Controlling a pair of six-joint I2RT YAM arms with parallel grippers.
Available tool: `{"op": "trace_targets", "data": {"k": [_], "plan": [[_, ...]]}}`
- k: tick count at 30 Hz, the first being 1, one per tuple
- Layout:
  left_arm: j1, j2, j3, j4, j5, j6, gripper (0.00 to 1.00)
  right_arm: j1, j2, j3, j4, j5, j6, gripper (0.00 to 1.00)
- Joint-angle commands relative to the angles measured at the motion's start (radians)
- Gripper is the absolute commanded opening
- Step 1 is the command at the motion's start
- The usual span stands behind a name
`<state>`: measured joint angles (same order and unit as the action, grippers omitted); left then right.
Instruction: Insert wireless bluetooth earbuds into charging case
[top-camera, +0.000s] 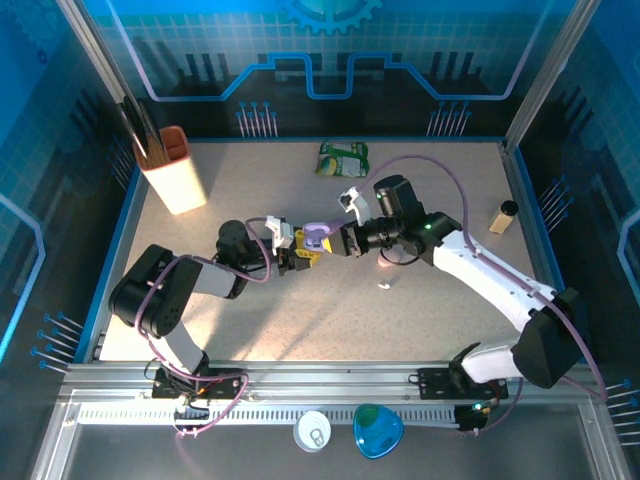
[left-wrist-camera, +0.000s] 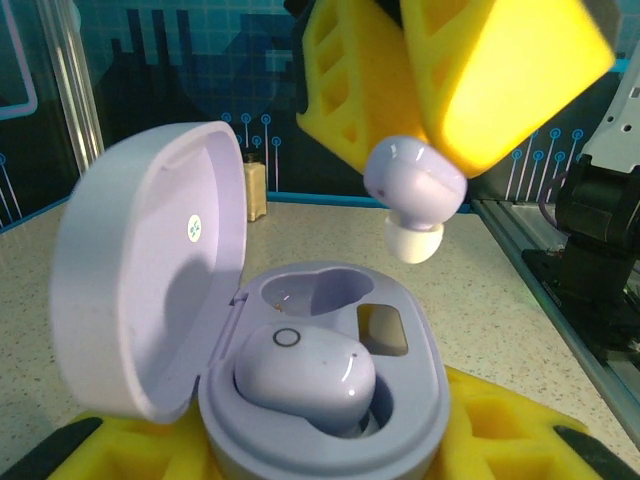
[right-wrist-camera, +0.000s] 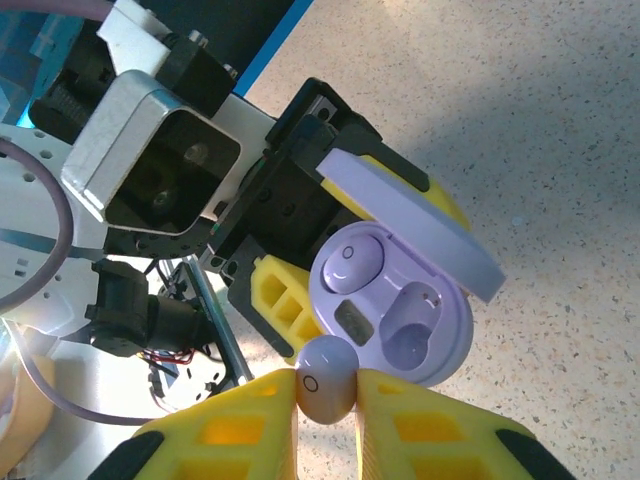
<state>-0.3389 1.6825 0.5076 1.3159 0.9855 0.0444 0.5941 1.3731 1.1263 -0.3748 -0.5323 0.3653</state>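
Observation:
My left gripper (top-camera: 302, 251) is shut on the base of a lilac charging case (top-camera: 316, 238), holding it above the table with the lid (left-wrist-camera: 150, 270) swung open. One lilac earbud (left-wrist-camera: 305, 375) sits in the near socket, and the far socket (left-wrist-camera: 312, 290) is empty. My right gripper (right-wrist-camera: 326, 388) is shut on a second lilac earbud (right-wrist-camera: 325, 378) with a white tip. It hangs just above and to the right of the case (right-wrist-camera: 395, 300), apart from it. In the left wrist view that earbud (left-wrist-camera: 413, 190) shows between yellow pads (left-wrist-camera: 500, 70).
A tan holder with dark utensils (top-camera: 172, 168) stands at the back left, a green packet (top-camera: 343, 157) at the back middle and a small bottle (top-camera: 502, 215) at the right edge. A tiny white object (top-camera: 383, 287) lies on the table below the grippers.

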Motion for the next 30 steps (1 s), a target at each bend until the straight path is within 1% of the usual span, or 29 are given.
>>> {"op": "trace_targets", "data": {"k": [1,18,22,30], "plan": [[-0.006,-0.013,-0.001,0.042,0.037,0.035,0.23,-0.014,0.013,0.038,0.011,-0.017,-0.007,0.22],[-0.006,-0.018,-0.003,0.040,0.050,0.058,0.24,-0.027,0.055,0.033,0.058,-0.005,0.017,0.21],[-0.006,-0.018,-0.002,0.045,0.047,0.052,0.24,-0.028,0.072,0.041,0.035,0.010,0.010,0.21],[0.000,-0.010,-0.003,0.048,0.006,0.026,0.24,-0.028,0.065,0.042,-0.021,0.049,-0.014,0.27]]}}
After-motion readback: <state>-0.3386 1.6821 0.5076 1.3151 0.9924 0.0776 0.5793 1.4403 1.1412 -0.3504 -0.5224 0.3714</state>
